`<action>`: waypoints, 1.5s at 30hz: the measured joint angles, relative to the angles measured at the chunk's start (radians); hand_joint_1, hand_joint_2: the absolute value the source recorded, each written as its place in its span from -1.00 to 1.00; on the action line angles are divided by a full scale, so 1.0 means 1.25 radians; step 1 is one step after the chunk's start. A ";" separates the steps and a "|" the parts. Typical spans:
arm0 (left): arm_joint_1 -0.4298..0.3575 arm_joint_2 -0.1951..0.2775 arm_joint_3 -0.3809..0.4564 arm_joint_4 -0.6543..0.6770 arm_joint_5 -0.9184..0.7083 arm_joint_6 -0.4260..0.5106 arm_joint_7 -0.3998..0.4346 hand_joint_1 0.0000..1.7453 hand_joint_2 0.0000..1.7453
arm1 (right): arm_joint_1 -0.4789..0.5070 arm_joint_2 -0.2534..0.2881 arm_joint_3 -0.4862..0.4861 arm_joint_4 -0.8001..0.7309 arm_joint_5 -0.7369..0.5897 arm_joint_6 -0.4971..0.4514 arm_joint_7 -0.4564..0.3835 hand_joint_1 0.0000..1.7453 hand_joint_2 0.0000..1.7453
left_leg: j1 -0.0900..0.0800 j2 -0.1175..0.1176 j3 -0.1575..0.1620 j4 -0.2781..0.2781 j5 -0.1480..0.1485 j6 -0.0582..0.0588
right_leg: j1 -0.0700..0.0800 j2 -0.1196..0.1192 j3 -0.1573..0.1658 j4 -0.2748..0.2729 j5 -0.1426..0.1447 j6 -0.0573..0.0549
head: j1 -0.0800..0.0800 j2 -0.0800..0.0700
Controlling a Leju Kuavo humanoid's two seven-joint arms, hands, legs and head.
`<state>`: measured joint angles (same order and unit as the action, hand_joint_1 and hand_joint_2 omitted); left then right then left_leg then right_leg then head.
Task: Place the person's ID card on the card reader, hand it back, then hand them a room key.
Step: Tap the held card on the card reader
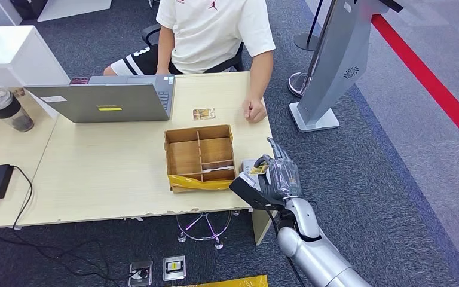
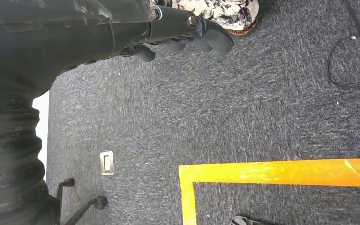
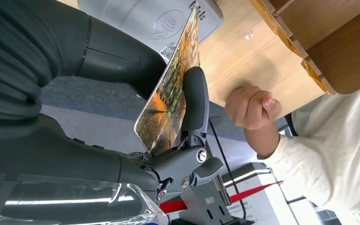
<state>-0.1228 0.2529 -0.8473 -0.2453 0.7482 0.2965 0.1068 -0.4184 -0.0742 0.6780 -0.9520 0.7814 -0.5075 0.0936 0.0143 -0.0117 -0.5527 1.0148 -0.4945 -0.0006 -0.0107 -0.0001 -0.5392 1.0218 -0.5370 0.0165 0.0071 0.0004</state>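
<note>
while pinched in the right hand (image 3: 187, 140), id card (image 3: 168, 89) tilted just above card reader (image 3: 154, 21). left hand (image 2: 183, 28) hanging, fingers open, holding nothing.

The ID card (image 3: 168, 89), printed in orange and dark tones, stood on edge just above the grey card reader (image 3: 136, 21) (contact unclear). Another card (image 1: 204, 113) lay flat at the box's twelve o'clock.
</note>
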 joint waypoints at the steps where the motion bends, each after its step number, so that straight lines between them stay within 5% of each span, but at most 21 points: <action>1: 0.000 0.000 0.000 0.000 -0.001 0.000 0.000 -1.00 1.00 | -0.002 0.001 0.001 0.006 -0.005 -0.002 0.000 1.00 1.00 | 0.000 0.000 0.000 0.000 0.000 0.000 | 0.000 0.000 0.000 0.000 0.000 0.000 | 0.000 0.000; 36: 0.000 0.000 0.001 0.000 0.017 0.012 0.024 -1.00 1.00 | -0.032 0.068 0.013 0.240 -0.056 -0.073 -0.036 1.00 1.00 | 0.000 0.000 0.001 0.000 0.000 0.000 | 0.000 0.000 0.000 0.000 0.000 0.000 | 0.000 0.000; 45: 0.000 0.000 0.001 0.000 0.005 0.012 0.023 -1.00 1.00 | -0.054 0.055 0.015 0.255 -0.080 -0.105 -0.015 1.00 1.00 | 0.000 0.000 0.001 0.000 0.000 0.000 | 0.000 0.000 0.001 0.000 0.000 0.000 | 0.000 0.000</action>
<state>-0.1223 0.2533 -0.8465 -0.2453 0.7549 0.3116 0.1352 -0.4852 -0.0056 0.6967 -0.6336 0.6811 -0.6391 0.0744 0.0141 -0.0115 -0.5517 1.0148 -0.4943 -0.0006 -0.0109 0.0001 -0.5385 1.0217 -0.5368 0.0165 0.0072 0.0004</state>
